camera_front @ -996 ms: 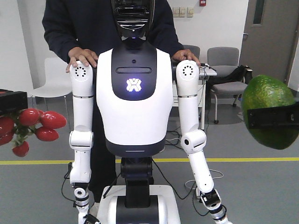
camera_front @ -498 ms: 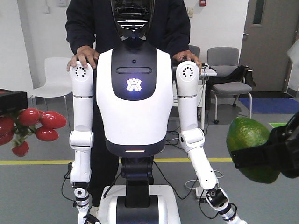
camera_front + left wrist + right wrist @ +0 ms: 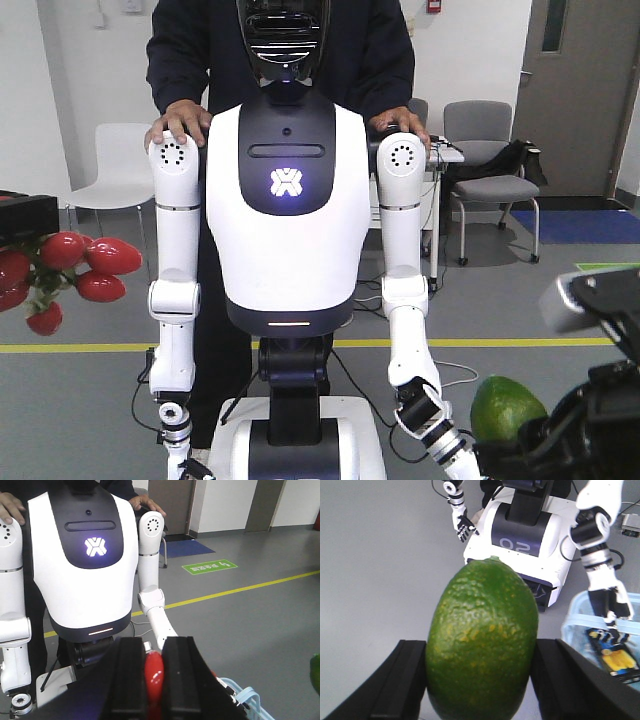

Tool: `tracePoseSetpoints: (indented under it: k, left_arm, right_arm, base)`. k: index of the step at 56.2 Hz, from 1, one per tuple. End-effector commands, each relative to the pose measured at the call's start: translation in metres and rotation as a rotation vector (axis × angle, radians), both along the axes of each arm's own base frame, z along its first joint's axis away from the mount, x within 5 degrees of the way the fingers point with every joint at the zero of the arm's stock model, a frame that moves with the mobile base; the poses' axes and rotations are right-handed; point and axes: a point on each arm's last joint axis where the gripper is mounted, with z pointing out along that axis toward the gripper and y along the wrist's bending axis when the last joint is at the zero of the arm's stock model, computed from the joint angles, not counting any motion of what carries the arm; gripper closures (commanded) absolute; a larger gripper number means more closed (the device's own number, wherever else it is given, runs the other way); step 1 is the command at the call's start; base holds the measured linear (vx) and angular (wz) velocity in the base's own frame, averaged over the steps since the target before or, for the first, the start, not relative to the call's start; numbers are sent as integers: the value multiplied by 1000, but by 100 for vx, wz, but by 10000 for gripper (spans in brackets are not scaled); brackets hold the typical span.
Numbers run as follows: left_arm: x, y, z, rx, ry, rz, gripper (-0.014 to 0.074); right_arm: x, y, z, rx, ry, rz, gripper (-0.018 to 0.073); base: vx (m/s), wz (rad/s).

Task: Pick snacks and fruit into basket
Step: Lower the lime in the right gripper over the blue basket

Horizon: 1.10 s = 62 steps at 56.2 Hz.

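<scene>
With the right gripper [image 3: 480, 680] clamped on a green fruit [image 3: 482, 640] near the blue basket [image 3: 572, 625] and the left gripper [image 3: 152, 680] pinching red fruit [image 3: 153, 677], releasing short risks it rolling away.

Bright even indoor light; close foreground objects blurred.

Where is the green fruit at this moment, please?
The green fruit is clamped between the right gripper's black fingers, filling the right wrist view. The light blue basket sits to its right, with the humanoid robot's base behind.
</scene>
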Motion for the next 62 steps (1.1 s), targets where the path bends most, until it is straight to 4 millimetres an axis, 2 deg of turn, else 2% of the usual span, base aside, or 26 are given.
tracePoseSetpoints:
  k: [1, 12, 25, 49, 62]
  left_arm:
    - [-5, 2, 19, -69, -108, -1, 602]
    - [-5, 2, 19, -69, -108, -1, 602]
    - [-5, 2, 19, -69, -108, -1, 602]
    - [-5, 2, 19, -70, -109, -1, 602]
    - [-5, 2, 19, -70, -108, -2, 602]
  right_arm:
    - [0, -3, 0, 57, -165, -38, 568]
    - [-1, -5, -44, 49, -131, -61, 568]
    - [-6, -8, -74, 33, -87, -72, 568]
    - [6, -5, -104, -37, -54, -45, 566]
    - [12, 1, -106, 118, -18, -127, 566]
  base:
    - [0, 0]
    - [0, 0]
    - [0, 0]
    - [0, 0]
    - [0, 0]
